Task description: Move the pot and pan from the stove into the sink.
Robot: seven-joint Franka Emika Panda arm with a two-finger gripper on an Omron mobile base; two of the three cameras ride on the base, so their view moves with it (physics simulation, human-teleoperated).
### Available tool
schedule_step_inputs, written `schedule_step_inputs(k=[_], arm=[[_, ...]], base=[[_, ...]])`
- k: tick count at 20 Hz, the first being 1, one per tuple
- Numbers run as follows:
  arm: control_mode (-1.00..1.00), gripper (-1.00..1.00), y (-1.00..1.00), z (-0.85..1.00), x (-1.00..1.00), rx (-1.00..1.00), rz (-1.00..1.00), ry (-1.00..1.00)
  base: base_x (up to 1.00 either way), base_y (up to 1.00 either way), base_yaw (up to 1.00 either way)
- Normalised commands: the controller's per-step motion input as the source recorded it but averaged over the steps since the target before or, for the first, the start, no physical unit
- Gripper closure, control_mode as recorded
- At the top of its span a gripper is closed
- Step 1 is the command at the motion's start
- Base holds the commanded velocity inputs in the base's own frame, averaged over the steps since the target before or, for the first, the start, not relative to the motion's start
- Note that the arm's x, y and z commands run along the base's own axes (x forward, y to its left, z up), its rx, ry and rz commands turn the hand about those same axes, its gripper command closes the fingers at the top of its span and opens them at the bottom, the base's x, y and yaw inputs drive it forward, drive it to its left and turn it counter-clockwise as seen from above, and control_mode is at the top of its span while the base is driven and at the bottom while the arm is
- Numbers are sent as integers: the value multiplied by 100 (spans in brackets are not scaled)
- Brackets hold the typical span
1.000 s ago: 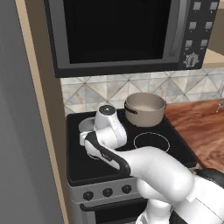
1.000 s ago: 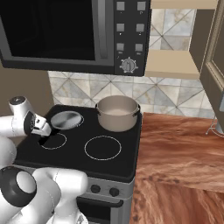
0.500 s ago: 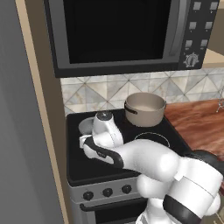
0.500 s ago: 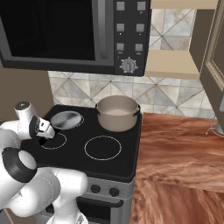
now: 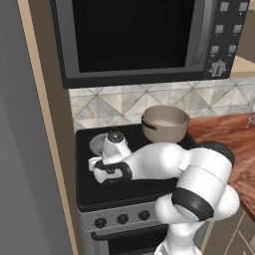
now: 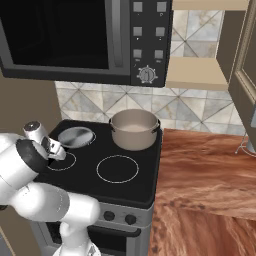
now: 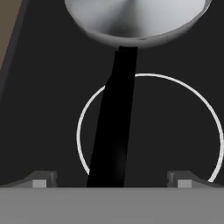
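On the stove (image 6: 125,172), empty pot (image 6: 134,129) and pan (image 6: 76,136).

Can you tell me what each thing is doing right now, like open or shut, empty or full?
pan: on the stove's back left, looks empty, not held.
pan handle: lies between the fingers, ungripped.
pot: upright on the back right burner.
gripper: open.
microwave: door shut.
stove: no burner glowing.

The stove (image 6: 125,187) top is smooth black glass, its front grey steel. The pan (image 7: 135,19) is brushed silver metal with a matt black handle (image 7: 113,127). The pot (image 6: 133,129) is matt beige metal. The counter (image 6: 210,185) is grained reddish wood.
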Motion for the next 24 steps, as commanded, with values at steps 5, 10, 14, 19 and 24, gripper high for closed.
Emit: schedule_step_inputs(k=[5, 10, 14, 19, 24], arm=[[-100, -100, 8, -37, 13, -5, 0, 0], [-100, -100, 6, -25, 9, -5, 0, 0], [-100, 100, 0, -2, 1, 0, 0, 0], [-100, 100, 0, 8, 0, 0, 0, 0], [-100, 100, -13, 55, -13, 3, -3, 2]], base=[[0, 0, 0], [0, 0, 0], [0, 0, 0], [0, 0, 0], [0, 0, 0]])
